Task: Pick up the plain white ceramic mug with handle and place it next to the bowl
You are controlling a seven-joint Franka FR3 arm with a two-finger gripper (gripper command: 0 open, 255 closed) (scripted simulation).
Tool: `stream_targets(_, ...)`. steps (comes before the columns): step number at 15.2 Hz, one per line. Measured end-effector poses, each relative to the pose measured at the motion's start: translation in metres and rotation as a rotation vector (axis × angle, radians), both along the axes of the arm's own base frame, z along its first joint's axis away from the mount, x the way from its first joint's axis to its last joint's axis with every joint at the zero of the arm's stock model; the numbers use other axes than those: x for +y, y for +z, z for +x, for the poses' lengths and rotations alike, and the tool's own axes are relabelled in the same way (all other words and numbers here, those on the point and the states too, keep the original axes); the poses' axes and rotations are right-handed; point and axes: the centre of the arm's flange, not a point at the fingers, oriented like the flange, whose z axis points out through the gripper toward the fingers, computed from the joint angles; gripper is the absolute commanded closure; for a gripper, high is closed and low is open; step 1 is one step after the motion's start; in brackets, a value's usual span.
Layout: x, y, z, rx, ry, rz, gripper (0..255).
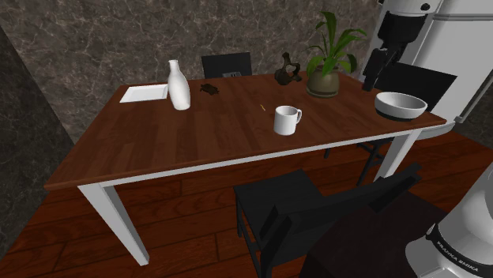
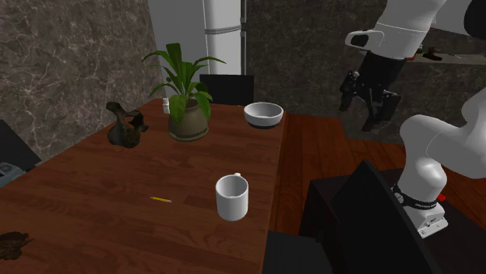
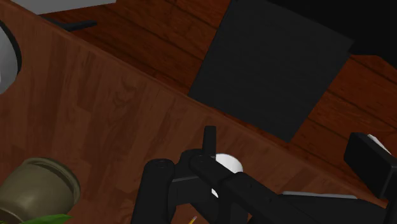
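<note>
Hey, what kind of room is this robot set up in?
Probably a dining area in a house: a long wooden table with white legs, black chairs around it, and homely things on top such as a potted plant, a bowl and a mug.

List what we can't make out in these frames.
- Dark lump beside the vase, shoulder view: too small and dark to identify.
- Bowl, wrist view: mostly cut off by the picture's edge.
- White item behind the plant, second exterior view: leaves hide most of it.
- Yellow stick near the mug, shoulder view: too thin to name.
</note>
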Motion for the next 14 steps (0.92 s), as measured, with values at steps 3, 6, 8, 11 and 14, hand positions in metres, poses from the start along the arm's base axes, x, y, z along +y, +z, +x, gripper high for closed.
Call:
stream_targets(3,0.0,-0.009,0.013,0.002,0.001,0.005,0)
stream_targets(6,-0.003,-0.028,0.043,0.004,0.003,0.016,0)
stream_targets(8,-0.004,-0.041,0.068,0.005,0.005,0.024,0)
stream_targets(11,-0.008,-0.063,0.098,0.007,0.008,0.036,0)
stream_targets(14,-0.01,-0.084,0.13,0.008,0.01,0.048,0)
